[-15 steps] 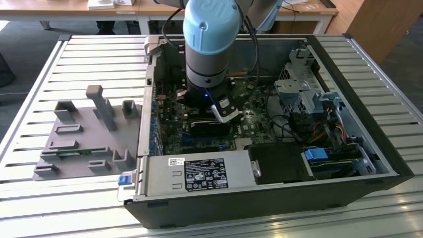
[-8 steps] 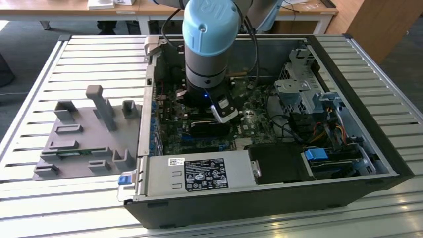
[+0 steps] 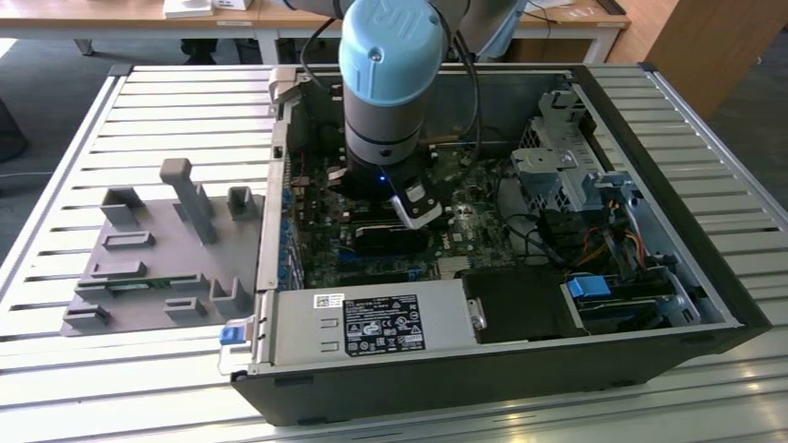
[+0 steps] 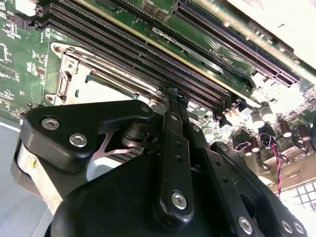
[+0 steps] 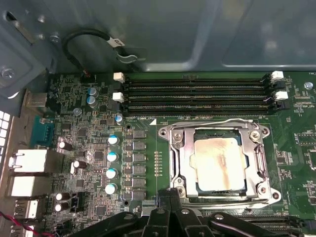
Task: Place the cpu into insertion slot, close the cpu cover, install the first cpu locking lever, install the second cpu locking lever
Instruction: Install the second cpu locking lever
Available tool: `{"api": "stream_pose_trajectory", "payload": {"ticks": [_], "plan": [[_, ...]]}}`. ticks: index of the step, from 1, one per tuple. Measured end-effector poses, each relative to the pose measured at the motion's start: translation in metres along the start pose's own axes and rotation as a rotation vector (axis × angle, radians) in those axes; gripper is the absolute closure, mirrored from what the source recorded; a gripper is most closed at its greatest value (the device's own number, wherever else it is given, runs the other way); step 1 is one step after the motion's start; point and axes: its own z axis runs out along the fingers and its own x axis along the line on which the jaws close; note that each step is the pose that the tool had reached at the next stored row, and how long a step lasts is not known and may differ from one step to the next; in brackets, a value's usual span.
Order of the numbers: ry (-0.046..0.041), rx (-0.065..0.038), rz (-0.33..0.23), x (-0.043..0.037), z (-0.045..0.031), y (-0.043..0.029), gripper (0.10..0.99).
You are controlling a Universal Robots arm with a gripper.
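silver cpu cover [image 5: 220,165] frames cpu [image 5: 220,164]; tool [image 5: 169,195] pressed together at its edge.

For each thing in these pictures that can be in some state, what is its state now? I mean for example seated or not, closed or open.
cpu: seated in the socket, lying flat.
cpu cover: closed down flat, framing the chip.
locking levers: wire bars lie low along the socket's edges.
memory slots: empty, white end clips in place.
gripper: fingertips together at the socket's edge, holding nothing that I can see.
computer case: side panel off, lying open upward.
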Motion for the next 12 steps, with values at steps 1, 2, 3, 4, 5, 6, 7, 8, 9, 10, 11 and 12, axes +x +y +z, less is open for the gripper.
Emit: {"api": "stream_pose_trajectory", "payload": {"ticks": [1,2,3,4,5,6,7,8,9,10,11,12], "plan": [[0.0000,0.000,0.000,0.0003,0.0002,0.0000,0.969],[0.0000,-0.001,0.000,0.0006,0.0002,0.0000,0.969],[0.0000,-0.001,0.000,0.0008,0.0002,0.0000,0.969],[0.0001,-0.001,0.000,0.0010,0.0002,0.0000,0.969],[0.0000,-0.001,0.000,0.0012,0.0003,0.0000,0.969],[0.0000,-0.001,0.000,0.0016,0.0003,-0.0001,0.969],[0.0000,-0.001,0.000,0.0020,0.0002,-0.0001,0.969],[0.0000,-0.001,0.000,0.0024,0.0002,-0.0001,0.969],[-0.0001,-0.001,0.000,0.0028,0.0000,0.0000,0.969],[0.0001,-0.001,0.000,0.0030,-0.0003,0.0000,0.969],[0.0001,-0.001,0.000,0.0033,-0.0008,0.0002,0.969],[0.0001,-0.001,0.000,0.0034,-0.0012,0.0003,0.969]]}}
